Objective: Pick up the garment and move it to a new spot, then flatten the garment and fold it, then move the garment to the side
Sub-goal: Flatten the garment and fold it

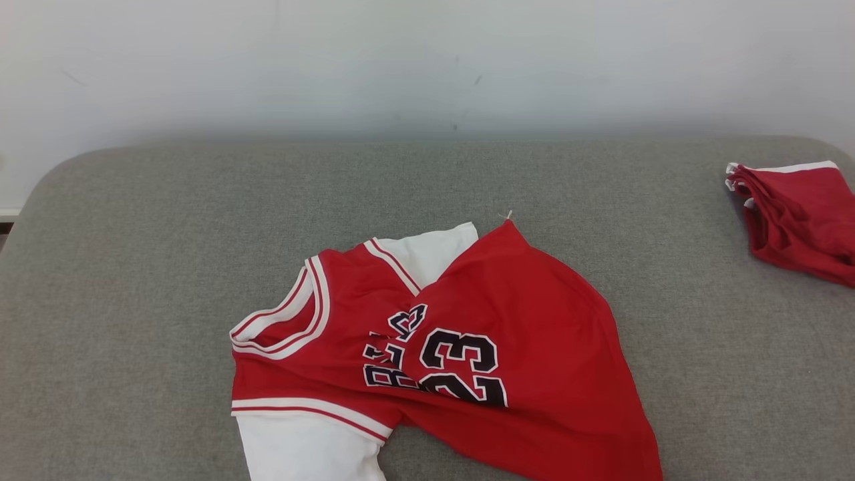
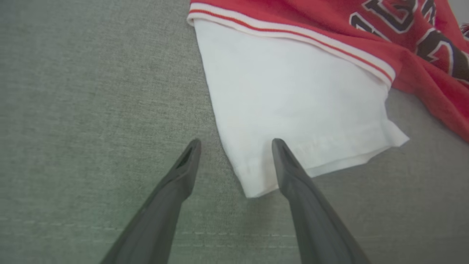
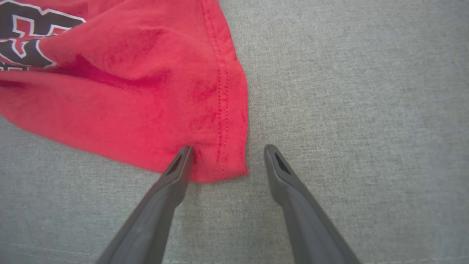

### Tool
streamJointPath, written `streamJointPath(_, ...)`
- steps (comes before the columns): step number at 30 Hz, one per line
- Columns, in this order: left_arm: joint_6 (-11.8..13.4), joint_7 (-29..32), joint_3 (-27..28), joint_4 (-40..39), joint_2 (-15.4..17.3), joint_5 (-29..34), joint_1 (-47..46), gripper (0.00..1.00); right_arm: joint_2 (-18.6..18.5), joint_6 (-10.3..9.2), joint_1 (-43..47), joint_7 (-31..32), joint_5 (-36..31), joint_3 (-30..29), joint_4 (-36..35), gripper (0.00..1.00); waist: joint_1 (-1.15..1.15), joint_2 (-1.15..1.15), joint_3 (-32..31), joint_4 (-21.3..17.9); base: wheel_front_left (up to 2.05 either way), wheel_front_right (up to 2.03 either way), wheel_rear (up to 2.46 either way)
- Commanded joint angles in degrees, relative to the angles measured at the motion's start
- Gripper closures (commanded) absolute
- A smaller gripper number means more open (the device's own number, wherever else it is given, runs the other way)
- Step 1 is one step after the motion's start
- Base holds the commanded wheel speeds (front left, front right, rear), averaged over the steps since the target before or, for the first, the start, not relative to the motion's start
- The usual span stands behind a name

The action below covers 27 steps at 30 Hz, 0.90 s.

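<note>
A grey fabric surface (image 1: 133, 267) bears a rumpled red jersey (image 1: 534, 321) and, well apart, another red garment (image 1: 801, 214).

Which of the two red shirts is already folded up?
The small red bundle at the right edge of the grey surface. The jersey with 23 in the middle lies spread out and rumpled.

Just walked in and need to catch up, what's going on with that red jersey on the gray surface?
A two-armed robot looks set to pick up the crumpled red number 23 jersey on the gray cushioned surface. Its left end effector is open at a corner of the white sleeve, its right end effector open at the red hem corner. Nothing is gripped yet. Another red garment lies folded at the far right.
</note>
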Motion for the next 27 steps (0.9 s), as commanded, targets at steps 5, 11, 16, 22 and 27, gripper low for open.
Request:
streamJointPath(5, 0.1, -0.1, -1.7, 2.8, -1.0, -1.3, -1.1, 0.0, 0.2, -0.12, -0.7, -0.2, 0.5, 0.5, 0.6, 0.0, 0.0, 0.0, -0.5, -0.1, 0.0, 0.0, 0.0)
streamJointPath(11, 0.0, 0.0, -6.1, 6.6, -1.1, -4.0, -3.1, 1.0, 0.5, -0.12, -2.0, -0.1, 1.5, 2.7, 3.1, 1.0, 0.0, 0.0, -1.3, 0.1, 0.0, 0.0, 0.0)
streamJointPath(16, 0.1, -0.2, -5.8, 3.7, -0.7, -6.4, -4.0, 1.0, -0.1, -0.12, -2.3, -0.2, 2.9, 3.8, 0.4, 1.0, 0.0, 0.0, -1.7, 0.4, 0.0, 0.0, 0.0)
streamJointPath(22, 0.1, -0.2, -2.6, -5.5, 0.0, -7.7, -4.3, 1.0, -0.9, -0.12, -3.3, -0.2, 4.6, 4.5, -6.4, 1.0, 0.0, 0.0, -1.6, 0.1, 0.0, 0.0, 0.0)
streamJointPath(27, 0.1, -0.2, -0.5, -13.3, 2.2, -8.3, -8.3, 1.0, -2.7, -0.12, -7.6, -0.1, 7.3, 6.6, -12.3, 1.0, 0.0, 0.0, -0.4, -0.8, 0.0, 0.0, 0.0)
